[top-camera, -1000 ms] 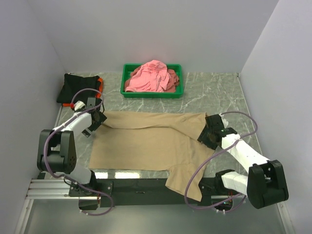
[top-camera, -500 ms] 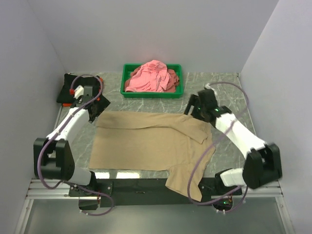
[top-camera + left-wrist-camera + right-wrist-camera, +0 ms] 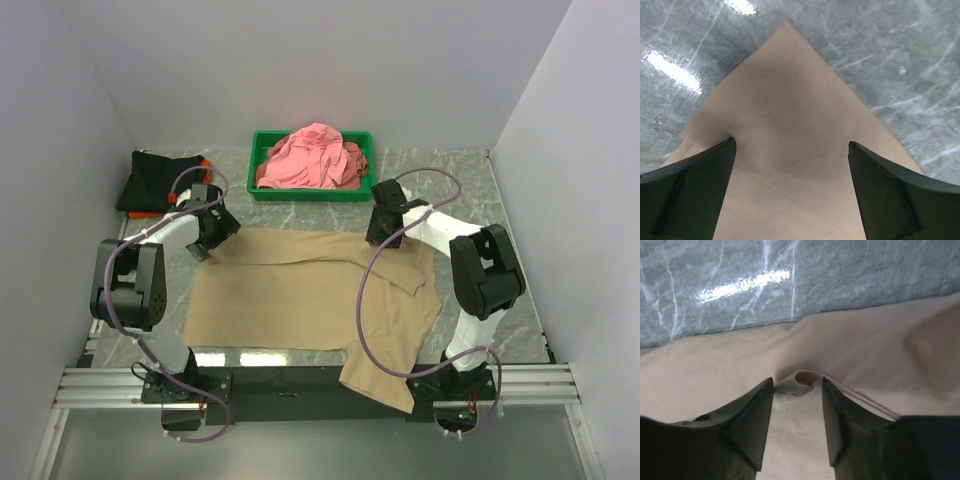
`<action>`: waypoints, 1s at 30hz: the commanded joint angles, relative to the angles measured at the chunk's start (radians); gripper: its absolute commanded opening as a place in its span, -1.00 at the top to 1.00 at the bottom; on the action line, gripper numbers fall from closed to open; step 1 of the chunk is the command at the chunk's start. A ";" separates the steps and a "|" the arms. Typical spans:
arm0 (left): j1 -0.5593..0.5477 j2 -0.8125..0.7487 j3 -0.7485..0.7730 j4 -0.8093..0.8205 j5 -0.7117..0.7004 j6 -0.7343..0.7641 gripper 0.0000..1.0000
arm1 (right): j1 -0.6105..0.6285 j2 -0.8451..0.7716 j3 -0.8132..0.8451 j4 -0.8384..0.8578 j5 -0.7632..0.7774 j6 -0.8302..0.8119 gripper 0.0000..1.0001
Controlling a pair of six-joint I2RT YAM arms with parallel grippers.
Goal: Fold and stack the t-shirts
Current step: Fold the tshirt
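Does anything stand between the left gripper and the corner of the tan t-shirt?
Nothing visible does. The left gripper is open right above the tan t-shirt corner, with bare cloth between its fingers. The black t-shirt lies apart, farther left.

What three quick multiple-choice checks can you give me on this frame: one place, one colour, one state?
1. Where does the green tray stand?
A. far middle of the table
B. by the arm bases
C. at the near right corner

2. What colour are the heaped t-shirts in the tray?
A. black
B. pink
C. tan

3. How is the left claw?
A. shut on the tray rim
B. open over a corner of the tan t-shirt
C. shut on a black t-shirt

Answers:
1 A: the tray sits at the far edge, beyond the tan t-shirt.
2 B: the heaped t-shirts are plainly pink.
3 B: its jaws stand wide apart above the tan corner.
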 commanded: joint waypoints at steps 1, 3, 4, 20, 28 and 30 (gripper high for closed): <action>0.003 0.021 -0.010 0.032 -0.002 0.009 -0.99 | 0.006 -0.013 0.028 0.006 0.020 0.019 0.03; 0.004 0.024 -0.019 0.035 -0.005 0.007 -0.99 | 0.006 -0.022 0.015 0.013 0.014 0.022 0.11; 0.004 0.024 -0.022 0.035 -0.005 0.004 -0.99 | 0.008 -0.024 0.002 0.012 0.014 0.027 0.15; 0.010 0.000 -0.048 0.032 -0.027 -0.002 -0.99 | 0.066 -0.135 -0.068 -0.036 0.068 0.057 1.00; 0.010 -0.015 -0.059 0.021 -0.039 -0.006 -0.99 | 0.160 -0.316 -0.222 -0.053 -0.010 0.157 1.00; 0.010 -0.020 -0.056 0.013 -0.044 -0.005 -0.99 | 0.189 -0.361 -0.257 -0.051 -0.029 0.204 1.00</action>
